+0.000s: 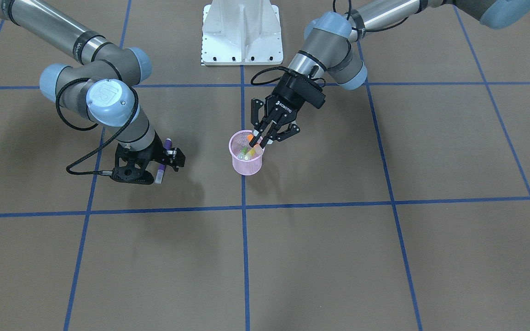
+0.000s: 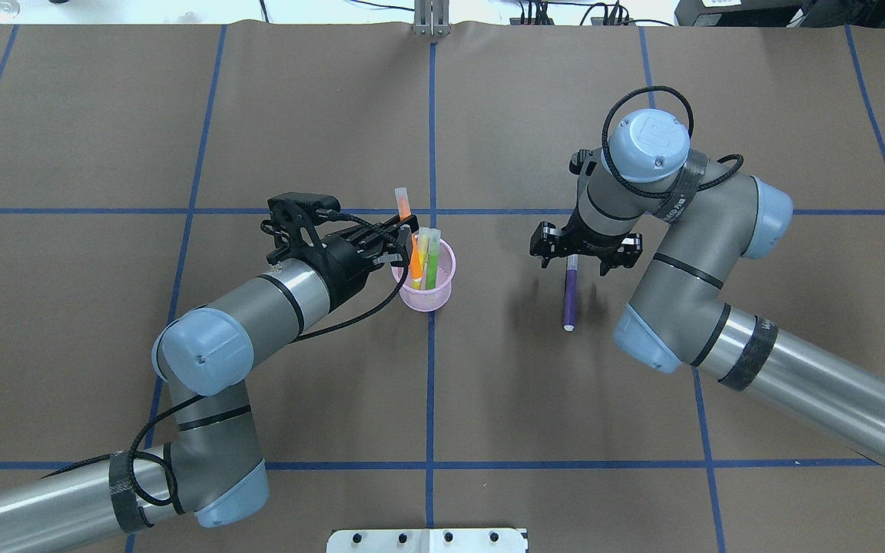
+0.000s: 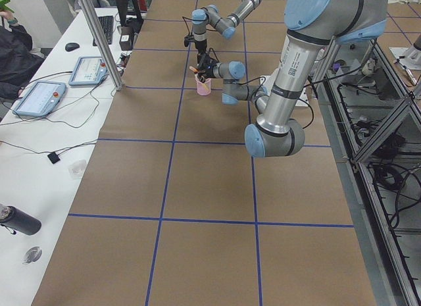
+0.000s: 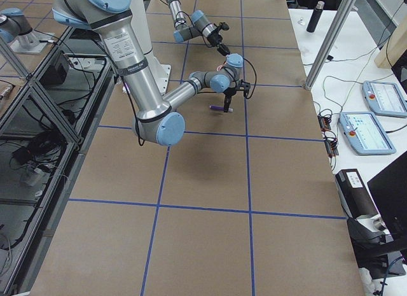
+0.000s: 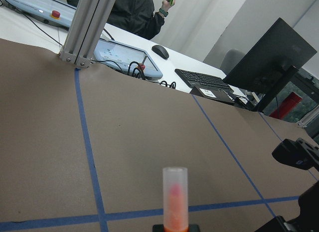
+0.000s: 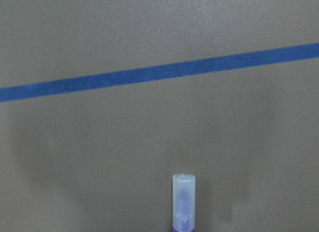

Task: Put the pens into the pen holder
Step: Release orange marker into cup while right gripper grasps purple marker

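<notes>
The pink mesh pen holder (image 2: 442, 296) stands near the table's middle, also in the front view (image 1: 246, 166). A green pen (image 2: 432, 265) and a yellow pen (image 2: 422, 238) stand in it. My left gripper (image 2: 402, 247) is shut on the orange pen (image 2: 415, 265), which is tilted with its lower end inside the holder and its clear cap up (image 5: 175, 207). The purple pen (image 2: 568, 299) lies flat on the table to the right. My right gripper (image 2: 575, 265) points down over its cap end (image 6: 183, 202), jaws apart on either side.
Blue tape lines (image 2: 431, 384) divide the brown table cover into squares. The white robot base plate (image 1: 242, 34) is at the robot's edge. A side desk with teach pendants (image 3: 39, 99) and a dark bottle (image 3: 16, 220) runs along the operators' side.
</notes>
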You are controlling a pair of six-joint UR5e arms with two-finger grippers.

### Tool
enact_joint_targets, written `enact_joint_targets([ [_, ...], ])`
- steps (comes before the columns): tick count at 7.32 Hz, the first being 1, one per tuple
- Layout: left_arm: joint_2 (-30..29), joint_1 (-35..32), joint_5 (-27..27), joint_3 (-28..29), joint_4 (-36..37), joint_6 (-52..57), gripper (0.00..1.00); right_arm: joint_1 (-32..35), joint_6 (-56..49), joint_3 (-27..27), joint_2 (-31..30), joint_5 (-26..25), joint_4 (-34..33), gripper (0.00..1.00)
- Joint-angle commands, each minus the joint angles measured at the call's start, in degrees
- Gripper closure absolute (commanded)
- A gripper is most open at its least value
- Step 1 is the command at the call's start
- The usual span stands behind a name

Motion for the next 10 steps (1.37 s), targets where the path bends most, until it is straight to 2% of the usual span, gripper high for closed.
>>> enact_joint_targets([
  [1,-0.2,0.0,0.0,1.0,-0.9,-0.1,1.0,-0.1,0.0,0.0,0.0,0.0,0.0,0.04],
  [2,-0.3,0.0,-0.1,1.2,-1.5,-0.1,0.54,-0.1,0.0,-0.1,0.0,0.0,0.0,0.04],
  [3,-0.4,0.0,0.0,1.2,-1.5,0.0,0.27,-0.4,0.0,-0.1,-0.1,0.0,0.0,0.05],
  [5,-0.5,0.0,0.0,1.4,-1.5,0.0,0.01,-0.7,0.0,-0.1,-0.1,0.0,0.0,0.05],
  [8,-0.9,-0.1,0.0,1.4,-1.7,0.1,0.01,-1.0,0.0,-0.3,-0.7,0.0,-0.1,0.06],
  [9,-0.8,-0.2,0.0,1.4,-1.7,0.1,0.01,-1.0,0.0,-0.3,-0.7,0.0,-0.1,0.12],
  [10,-0.9,-0.2,0.0,1.4,-1.7,0.1,0.01,-1.0,0.1,-0.3,-0.7,0.1,-0.1,0.27],
])
